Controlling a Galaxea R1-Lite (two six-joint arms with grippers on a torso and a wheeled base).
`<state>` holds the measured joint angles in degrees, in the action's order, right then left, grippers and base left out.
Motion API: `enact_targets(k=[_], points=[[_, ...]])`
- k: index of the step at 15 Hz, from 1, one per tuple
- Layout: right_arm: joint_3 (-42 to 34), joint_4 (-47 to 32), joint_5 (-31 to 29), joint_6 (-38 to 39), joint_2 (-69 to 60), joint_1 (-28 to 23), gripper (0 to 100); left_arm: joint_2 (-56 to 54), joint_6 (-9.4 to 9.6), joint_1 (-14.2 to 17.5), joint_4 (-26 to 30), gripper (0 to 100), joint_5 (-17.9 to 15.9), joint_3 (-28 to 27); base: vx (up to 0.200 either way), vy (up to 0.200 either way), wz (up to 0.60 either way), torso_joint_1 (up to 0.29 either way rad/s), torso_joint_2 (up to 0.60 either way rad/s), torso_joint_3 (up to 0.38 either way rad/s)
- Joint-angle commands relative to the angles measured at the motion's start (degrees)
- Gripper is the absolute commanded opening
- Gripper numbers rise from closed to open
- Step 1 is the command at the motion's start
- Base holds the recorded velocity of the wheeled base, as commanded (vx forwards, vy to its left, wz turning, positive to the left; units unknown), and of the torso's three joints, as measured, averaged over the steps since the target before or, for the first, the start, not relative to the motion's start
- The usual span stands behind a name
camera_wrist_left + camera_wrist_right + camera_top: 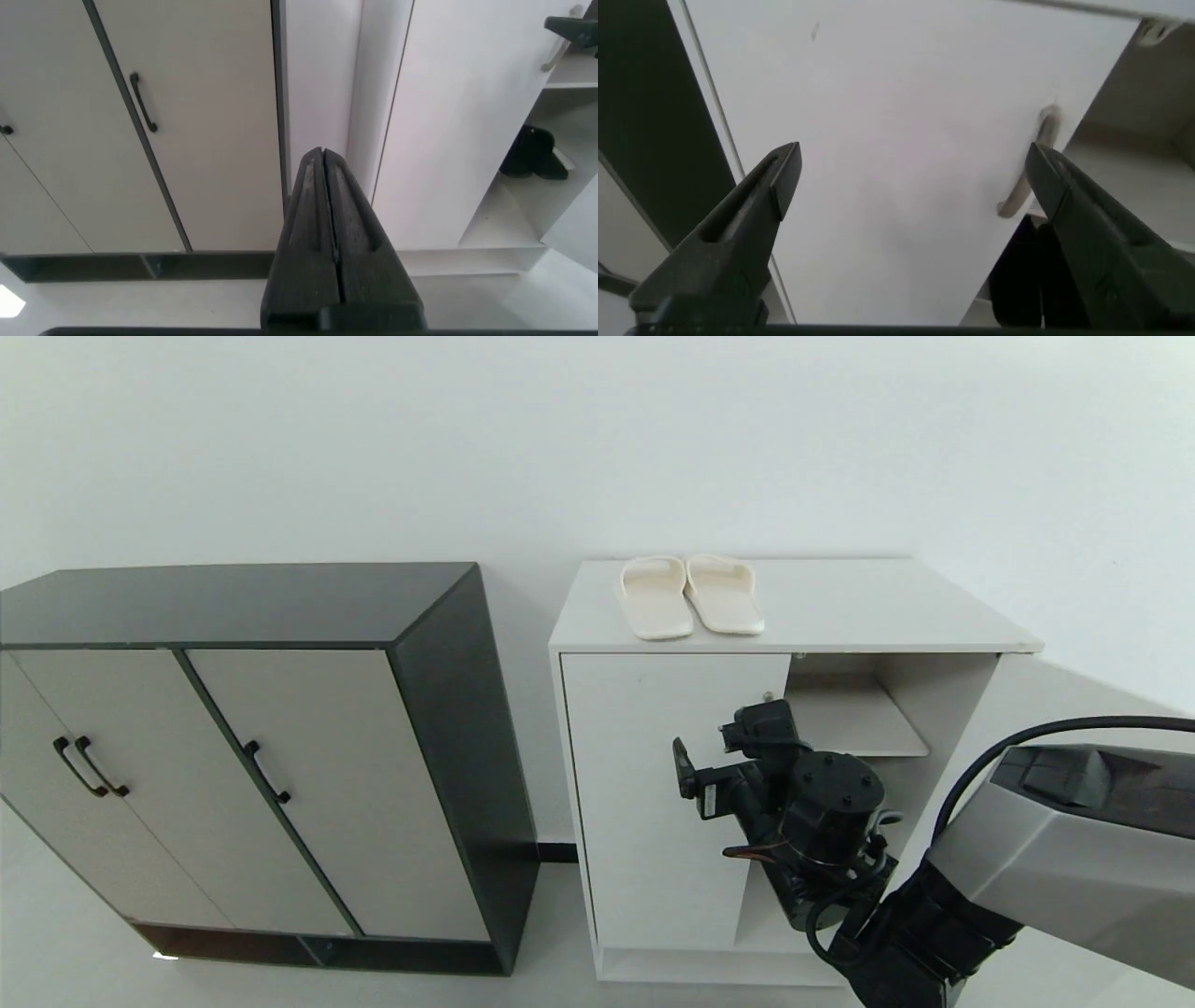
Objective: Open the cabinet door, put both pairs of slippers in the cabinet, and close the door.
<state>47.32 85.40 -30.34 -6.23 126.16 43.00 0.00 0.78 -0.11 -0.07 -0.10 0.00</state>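
The cream slippers (691, 595) lie side by side on top of the white cabinet (868, 607), long axes running front to back, up above the right hand (912, 157). That hand, wide open and empty, faces the door (653, 784) below them. It looks nearer than the shut, empty left hand (322, 157).

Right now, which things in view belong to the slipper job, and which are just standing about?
Job:
- white cabinet, one side open
- cream slippers on its top
- dark slippers inside, on its bottom
- right gripper, open, facing the door handle

Standing about:
- dark cabinet with pale doors, beside it
- left gripper, shut, holding nothing
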Motion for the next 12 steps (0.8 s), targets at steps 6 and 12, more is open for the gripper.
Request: enact_targets(k=[6,12], points=[[-0.3,0.0,0.0,-0.2,0.1,0.0,100,0.1,0.01,0.0,0.0,0,0.0,0.0,0.000,0.000,0.00,0.225,-0.54,-0.315],[-0.8,1.8,1.8,-2.2,0.4,-0.3,100,0.1,0.01,0.0,0.0,0,0.0,0.0,0.000,0.000,0.00,0.189,-0.42,-0.238]])
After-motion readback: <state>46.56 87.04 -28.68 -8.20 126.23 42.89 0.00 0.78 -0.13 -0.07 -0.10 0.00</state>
